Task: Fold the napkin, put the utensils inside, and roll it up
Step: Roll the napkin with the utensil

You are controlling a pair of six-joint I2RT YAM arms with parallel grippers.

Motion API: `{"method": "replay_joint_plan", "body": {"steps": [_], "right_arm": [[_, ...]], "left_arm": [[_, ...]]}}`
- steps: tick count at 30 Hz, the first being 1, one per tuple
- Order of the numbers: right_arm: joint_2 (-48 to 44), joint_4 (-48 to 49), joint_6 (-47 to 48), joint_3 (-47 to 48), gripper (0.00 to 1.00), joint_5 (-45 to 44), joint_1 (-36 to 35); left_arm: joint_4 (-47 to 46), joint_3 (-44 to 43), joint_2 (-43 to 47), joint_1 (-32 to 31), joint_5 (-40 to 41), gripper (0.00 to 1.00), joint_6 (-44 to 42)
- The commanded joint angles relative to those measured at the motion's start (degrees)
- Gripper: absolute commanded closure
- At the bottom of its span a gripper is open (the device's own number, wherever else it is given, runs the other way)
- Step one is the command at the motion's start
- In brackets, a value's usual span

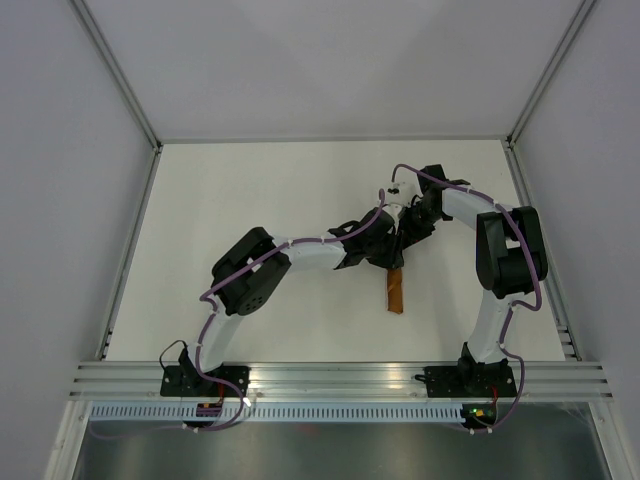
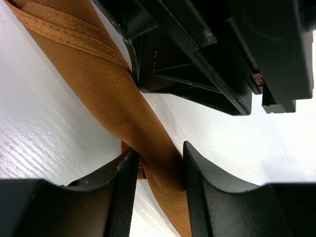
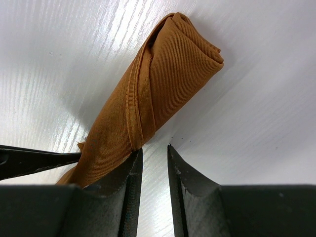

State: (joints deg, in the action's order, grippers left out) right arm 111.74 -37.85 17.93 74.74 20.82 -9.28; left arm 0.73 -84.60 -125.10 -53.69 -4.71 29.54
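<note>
The napkin [image 1: 396, 292] is a tight rust-orange roll lying on the white table, its near end pointing toward the arm bases. In the left wrist view the napkin [image 2: 113, 94] runs diagonally between my left gripper's fingers, and my left gripper [image 2: 159, 150] is part open around the roll. In the right wrist view the napkin [image 3: 163, 84] lies against the outer side of the left finger [image 3: 129, 173]. My right gripper [image 3: 154, 148] stands open a narrow gap with only bare table between its fingers. From above, the left gripper [image 1: 380, 248] and right gripper [image 1: 410, 236] meet over the roll's far end. The utensils are hidden.
The right arm's black wrist body [image 2: 222, 59] hangs close above the roll in the left wrist view. A black finger [image 3: 29, 160] of the other gripper enters the right wrist view at the left. Grey walls [image 1: 60, 200] and a metal rail [image 1: 340, 380] bound the white table [image 1: 250, 190].
</note>
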Motion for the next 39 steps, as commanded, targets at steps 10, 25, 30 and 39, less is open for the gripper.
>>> {"method": "replay_joint_plan", "body": {"steps": [10, 25, 30, 39], "right_arm": [[-3.11, 1.2, -0.18, -0.65, 0.65, -1.66, -0.39], [-5.22, -0.39, 1.75, -1.53, 0.49, 12.22, 4.62], [-3.11, -1.35, 2.63, -1.35, 0.46, 18.02, 4.53], [-0.21, 0.4, 0.61, -1.17, 0.47, 12.68, 3.66]], "left_arm": [[6.56, 4.26, -2.87, 0.25, -0.39, 0.57, 2.54], [4.72, 6.46, -3.31, 1.13, -1.53, 0.62, 3.68], [4.89, 6.46, -3.05, 1.13, -1.35, 0.6, 3.77], [5.24, 6.02, -2.78, 1.13, -0.74, 0.55, 3.77]]}}
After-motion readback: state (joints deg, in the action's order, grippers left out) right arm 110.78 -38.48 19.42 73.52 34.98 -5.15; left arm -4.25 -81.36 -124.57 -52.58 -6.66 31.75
